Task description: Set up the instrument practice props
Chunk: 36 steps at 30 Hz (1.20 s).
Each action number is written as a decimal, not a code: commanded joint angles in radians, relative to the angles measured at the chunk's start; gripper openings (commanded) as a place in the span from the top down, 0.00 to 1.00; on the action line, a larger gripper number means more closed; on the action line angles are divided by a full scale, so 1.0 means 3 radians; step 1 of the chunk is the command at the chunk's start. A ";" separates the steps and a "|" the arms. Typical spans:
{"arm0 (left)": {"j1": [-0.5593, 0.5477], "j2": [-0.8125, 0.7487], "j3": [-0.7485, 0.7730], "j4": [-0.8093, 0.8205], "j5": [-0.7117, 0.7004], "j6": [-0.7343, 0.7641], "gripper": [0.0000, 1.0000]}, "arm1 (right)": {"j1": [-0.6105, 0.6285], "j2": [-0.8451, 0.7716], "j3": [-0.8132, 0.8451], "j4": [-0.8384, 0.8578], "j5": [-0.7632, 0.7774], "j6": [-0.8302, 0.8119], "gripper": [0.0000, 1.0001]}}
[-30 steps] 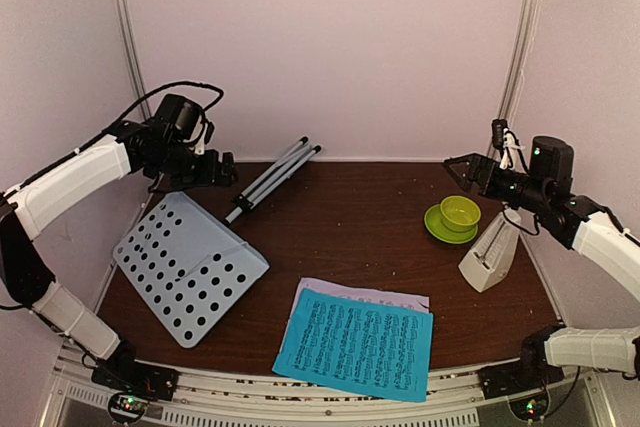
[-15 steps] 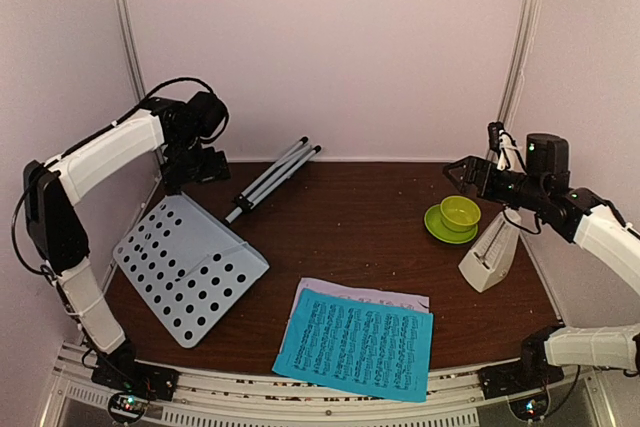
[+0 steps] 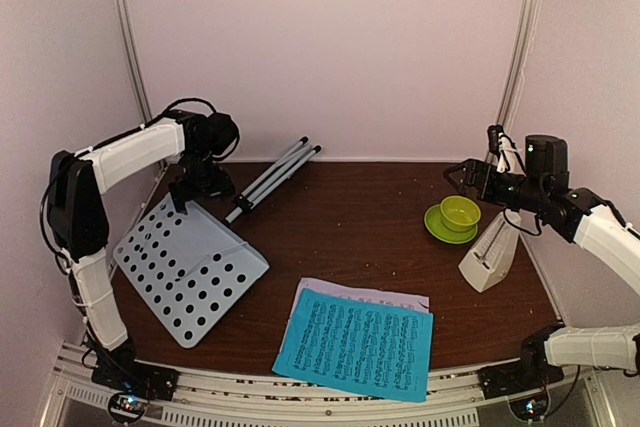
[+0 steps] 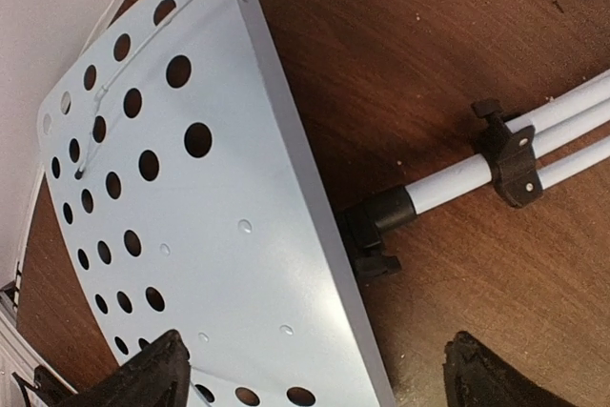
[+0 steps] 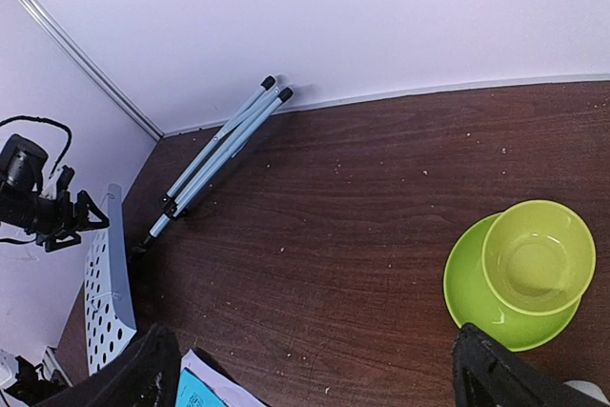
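While our left gripper point(image 4: 315, 374) hangs open over the desk point(image 4: 191, 216), our right gripper point(image 5: 319, 374) gapes near the cup point(image 5: 537, 256).

- The top view looks down from high at the near edge toward the back wall point(image 3: 330, 47), far enough off to take in the whole surface point(image 3: 350, 217).
- The left wrist view is close, looking steeply down on the desk point(image 4: 191, 235) edge and the clamp end of the legs point(image 4: 448, 188).
- The right wrist view sits farther off, facing across the surface toward the back left, with the cup point(image 5: 537, 256) nearest.
- All three views share the desk and legs; the top and right wrist views also share the cup.
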 commanded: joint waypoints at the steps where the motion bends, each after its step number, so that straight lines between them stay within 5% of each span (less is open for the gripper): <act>1: 0.0106 0.0153 0.0068 0.0049 0.0148 -0.0103 0.05 | 0.0026 -0.0083 -0.0003 -0.0046 0.0060 -0.0033 0.00; 11: 0.0205 0.0255 -0.0173 0.0190 0.0337 -0.0275 0.10 | 0.0028 -0.0165 -0.0111 -0.0023 0.0099 -0.0011 0.00; 31: 0.0216 0.0446 -0.0112 0.0218 0.0393 -0.0407 0.55 | 0.0025 -0.0163 -0.0142 0.0013 0.0081 0.0037 0.00; 36: 0.0222 0.0473 -0.0097 0.0217 0.0384 -0.0432 0.81 | 0.0022 -0.0173 -0.0138 -0.0013 0.0087 0.0027 0.00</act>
